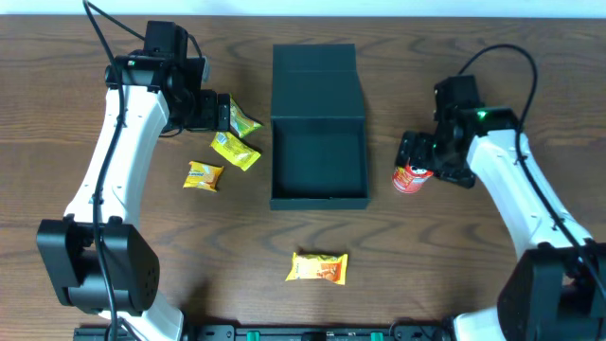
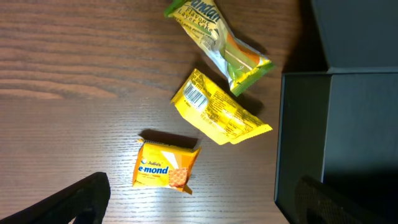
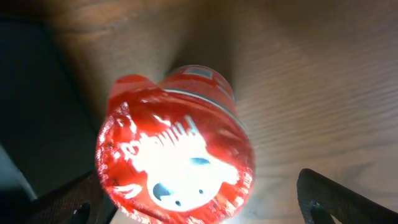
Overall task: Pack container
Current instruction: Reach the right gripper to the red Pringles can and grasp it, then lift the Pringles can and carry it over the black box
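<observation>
I am hovering over the bench (image 1: 426, 270), released on both sides.
My right pincer (image 1: 414, 159) is straddling the red can (image 1: 410, 178) right of the container (image 1: 318, 163); my left pincer (image 1: 224, 114) is hanging above snack packets (image 1: 235, 152).

Overhead faces straight down; close, downward wrist views flank the container (image 1: 318, 161).

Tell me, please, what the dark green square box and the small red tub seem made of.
Dark green square box: likely matte cardboard; no glare, crisp folded hinge. Small red tub: perhaps plastic, glossy film lid; bright glare on wrinkled top.
</observation>
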Motion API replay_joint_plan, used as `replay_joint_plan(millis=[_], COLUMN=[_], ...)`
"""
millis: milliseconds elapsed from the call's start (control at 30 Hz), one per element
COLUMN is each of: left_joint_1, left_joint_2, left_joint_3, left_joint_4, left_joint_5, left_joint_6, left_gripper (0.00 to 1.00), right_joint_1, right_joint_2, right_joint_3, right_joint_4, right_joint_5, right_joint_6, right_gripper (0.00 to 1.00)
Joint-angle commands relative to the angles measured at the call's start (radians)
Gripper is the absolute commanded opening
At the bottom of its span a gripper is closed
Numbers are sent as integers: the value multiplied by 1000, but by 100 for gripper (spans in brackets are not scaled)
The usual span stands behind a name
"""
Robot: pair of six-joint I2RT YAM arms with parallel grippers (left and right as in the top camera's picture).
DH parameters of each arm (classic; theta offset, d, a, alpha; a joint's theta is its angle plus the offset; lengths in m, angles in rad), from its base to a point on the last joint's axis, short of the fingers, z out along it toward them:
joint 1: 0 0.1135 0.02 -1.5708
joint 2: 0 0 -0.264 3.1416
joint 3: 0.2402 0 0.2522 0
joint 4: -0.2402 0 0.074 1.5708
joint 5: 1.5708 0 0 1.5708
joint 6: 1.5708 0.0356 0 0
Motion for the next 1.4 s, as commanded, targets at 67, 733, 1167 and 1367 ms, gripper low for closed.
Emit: replay_joint_plan(millis=[67,733,1167,1367], left_joint_1=[3,3,3,3], left_joint_2=[-4,-4,-4,-4], left_joint_3=[18,18,18,18], left_joint_4=[11,16,10,13], left_joint_5=[-4,-31,-31,-31], left_joint_6=[7,7,6,6], left_gripper=[95,96,95,95], right_joint_1=[11,11,11,11], right_joint_2=[-2,0,0,0], right_joint_3=[-61,-9,260,287], right_joint_4=[85,188,103,140], right_joint_5=[14,-253,-336,-543], right_joint_6=[23,42,51,103], right_gripper=[99,69,71,73])
